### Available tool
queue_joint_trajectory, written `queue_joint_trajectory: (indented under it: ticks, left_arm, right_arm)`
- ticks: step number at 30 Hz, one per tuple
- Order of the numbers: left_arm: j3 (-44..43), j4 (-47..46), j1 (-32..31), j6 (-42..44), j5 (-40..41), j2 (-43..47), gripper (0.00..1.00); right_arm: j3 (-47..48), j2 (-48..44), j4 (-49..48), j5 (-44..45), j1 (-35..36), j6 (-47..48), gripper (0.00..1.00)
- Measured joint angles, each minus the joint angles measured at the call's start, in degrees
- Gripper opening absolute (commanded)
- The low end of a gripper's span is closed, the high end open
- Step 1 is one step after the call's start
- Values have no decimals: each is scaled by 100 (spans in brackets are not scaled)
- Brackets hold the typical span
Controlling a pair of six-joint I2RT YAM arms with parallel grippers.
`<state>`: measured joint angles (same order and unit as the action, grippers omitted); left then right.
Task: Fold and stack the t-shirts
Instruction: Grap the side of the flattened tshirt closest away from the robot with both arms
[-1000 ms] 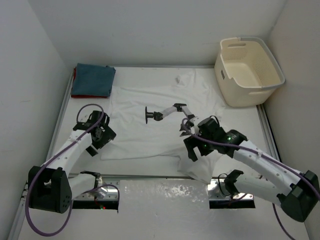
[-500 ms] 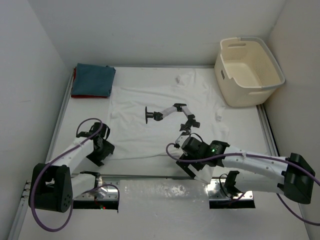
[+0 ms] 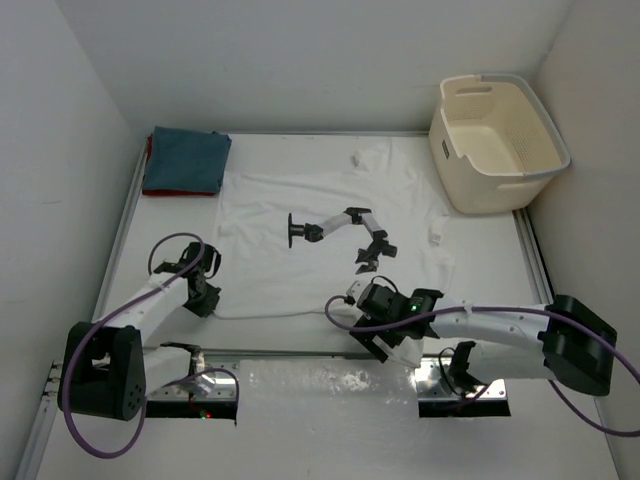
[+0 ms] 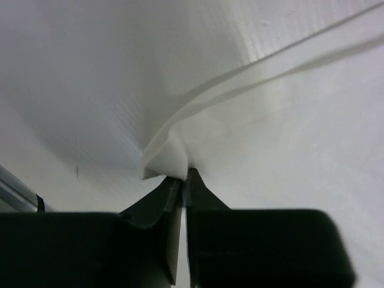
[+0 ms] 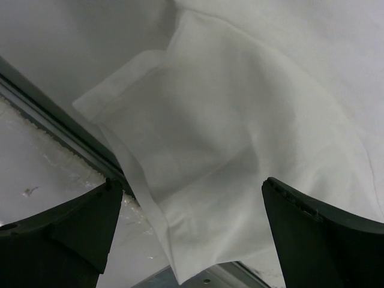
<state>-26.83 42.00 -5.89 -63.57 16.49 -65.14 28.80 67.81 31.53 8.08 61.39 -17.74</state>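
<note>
The white t-shirt lies spread flat across the middle of the table, with a black and white arm-shaped mark on its chest. My left gripper is shut on its near left corner; in the left wrist view the jaws pinch a fold of the white cloth. My right gripper stands open just above the shirt's near right corner, which hangs over the table's front rail. The slate blue-grey t-shirt lies folded at the back left on the red t-shirt, of which only an edge shows.
The cream perforated laundry basket stands at the back right corner. White walls close in the table on the left, back and right. A metal rail runs along the front edge under the right gripper.
My left gripper went from open to shut on the white shirt's near left corner. The right arm swung down and left to the front edge, still open.
</note>
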Motion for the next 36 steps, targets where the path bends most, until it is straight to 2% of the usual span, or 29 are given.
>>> queue_joint_trajectory:
  ticks: [4, 10, 14, 16, 17, 18, 25, 32, 36]
  left_arm:
    - [-9, -83, 0, 7, -4, -20, 0]
    - [-20, -83, 0, 33, -2, -24, 0]
    - [-26, -83, 0, 55, 2, -24, 0]
    - [-28, -83, 0, 79, 7, -24, 0]
    - [-28, -83, 0, 90, 11, -24, 0]
    - [-31, -83, 0, 103, 17, -22, 0]
    - [-138, -48, 0, 306, -4, -13, 0]
    - [-354, 83, 0, 487, -4, 350, 0]
    - [-511, 72, 0, 546, -17, 505, 0]
  right_arm:
    - [-74, 192, -151, 90, 72, -28, 85]
    - [-92, 546, -387, 337, 483, -46, 62]
    - [-81, 682, -396, 498, 835, -214, 29]
    - [-52, 671, -332, 470, 920, -380, 23]
    - [-46, 669, -313, 472, 940, -446, 4]
    - [-37, 662, -293, 435, 946, -509, 0]
    - [57, 450, -105, 1075, 802, -540, 0]
    - [459, 157, 387, 1082, 793, -367, 0]
    - [577, 160, 490, 905, 481, -234, 0]
